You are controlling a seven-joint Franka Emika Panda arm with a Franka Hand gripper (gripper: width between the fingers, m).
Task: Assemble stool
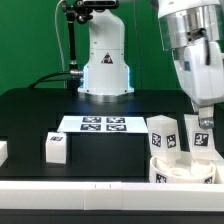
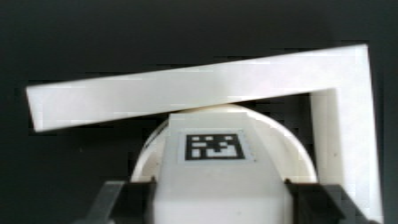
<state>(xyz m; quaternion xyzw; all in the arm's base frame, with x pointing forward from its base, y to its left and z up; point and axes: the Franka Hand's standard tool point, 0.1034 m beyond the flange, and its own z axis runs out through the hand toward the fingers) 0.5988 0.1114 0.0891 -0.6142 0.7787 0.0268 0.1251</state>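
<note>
I saw my gripper (image 1: 203, 138) clamped on a leg (image 2: 217, 150). The seat (image 1: 185, 173) lay just beneath it.

You see the white plastic, flat-sided stool leg (image 2: 217, 170), its black-and-white square tag (image 2: 217, 148) facing you, clamped between the dark fingers (image 2: 118, 203) of the gripper (image 2: 214, 198). Beyond it, long white border rails (image 2: 196, 88) meet at a corner on the black table (image 2: 107, 40).
</note>
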